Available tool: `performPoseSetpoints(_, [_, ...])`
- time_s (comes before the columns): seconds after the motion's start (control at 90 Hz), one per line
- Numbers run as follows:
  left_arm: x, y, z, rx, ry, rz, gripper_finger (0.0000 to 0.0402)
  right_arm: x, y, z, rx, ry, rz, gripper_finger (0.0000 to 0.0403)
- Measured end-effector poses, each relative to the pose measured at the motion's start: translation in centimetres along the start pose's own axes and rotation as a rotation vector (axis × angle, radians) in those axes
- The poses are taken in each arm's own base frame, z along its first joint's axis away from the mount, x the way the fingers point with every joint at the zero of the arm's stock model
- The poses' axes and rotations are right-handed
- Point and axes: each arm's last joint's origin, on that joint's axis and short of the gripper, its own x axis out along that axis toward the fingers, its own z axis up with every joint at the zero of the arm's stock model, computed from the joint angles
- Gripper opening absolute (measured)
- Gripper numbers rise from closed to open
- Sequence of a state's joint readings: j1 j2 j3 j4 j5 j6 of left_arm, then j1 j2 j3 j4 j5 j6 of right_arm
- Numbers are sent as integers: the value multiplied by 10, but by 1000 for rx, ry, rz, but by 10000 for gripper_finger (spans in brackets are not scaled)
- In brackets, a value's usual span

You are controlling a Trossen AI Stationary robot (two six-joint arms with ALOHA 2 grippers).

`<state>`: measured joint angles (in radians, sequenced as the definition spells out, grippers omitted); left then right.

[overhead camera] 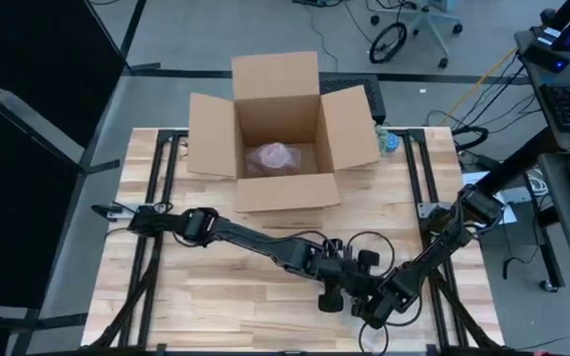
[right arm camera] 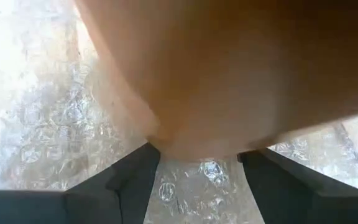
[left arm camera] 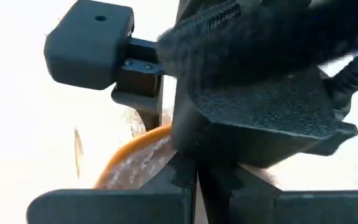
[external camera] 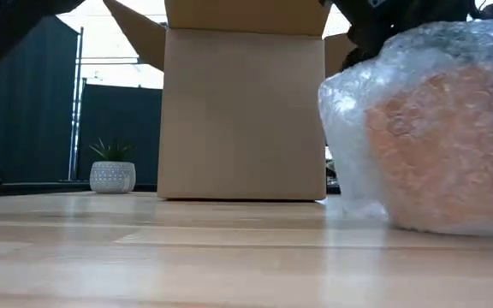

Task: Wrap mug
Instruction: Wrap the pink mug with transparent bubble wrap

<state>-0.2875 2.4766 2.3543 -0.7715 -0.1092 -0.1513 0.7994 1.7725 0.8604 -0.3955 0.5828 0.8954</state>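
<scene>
Mug (external camera: 439,137), orange and swathed in bubble wrap (external camera: 358,111), sits on the wooden table (overhead camera: 166,297) near its front edge, well apart from the open cardboard box (overhead camera: 280,133). Both grippers crowd over it. The right gripper (right arm camera: 197,165) has its fingers spread around the wrapped mug; whether the left gripper (left arm camera: 194,180) is gripping anything cannot be told.

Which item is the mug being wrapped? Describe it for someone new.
Start at the open cardboard box at the table's far edge, then come to the near edge where both arms meet. The mug sits there, orange, swathed in clear bubble wrap. The other wrapped bundle lies inside the box and looks pinkish.
</scene>
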Motion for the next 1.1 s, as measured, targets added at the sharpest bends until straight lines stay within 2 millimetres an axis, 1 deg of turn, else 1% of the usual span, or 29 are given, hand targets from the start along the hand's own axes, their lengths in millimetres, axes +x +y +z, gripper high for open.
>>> performPoseSetpoints(0.122, [-2,2,1,-3,5,-14,1,0,0,0,-6,1,0,219])
performPoseSetpoints(0.211, [-2,4,1,-4,9,-15,12,0,0,0,-8,4,2,219])
performPoseSetpoints(0.356, [-2,13,2,-12,17,-15,57,0,0,0,-9,6,3,219])
performPoseSetpoints(0.478, [-13,20,5,-11,30,-33,98,0,0,0,-18,7,2,219])
performPoseSetpoints(0.622, [-17,23,3,-5,62,-31,128,0,0,0,-20,9,4,219])
performPoseSetpoints(0.689, [-20,24,5,1,53,-32,133,0,0,0,-20,10,5,219])
performPoseSetpoints(0.956, [-45,25,14,26,14,-34,134,0,0,-1,-21,12,5,219])
performPoseSetpoints(1.011, [-52,22,13,30,38,-28,134,0,0,-1,-21,15,8,219])
performPoseSetpoints(1.1, [-57,19,12,14,42,-19,134,0,0,-1,-21,23,16,219])
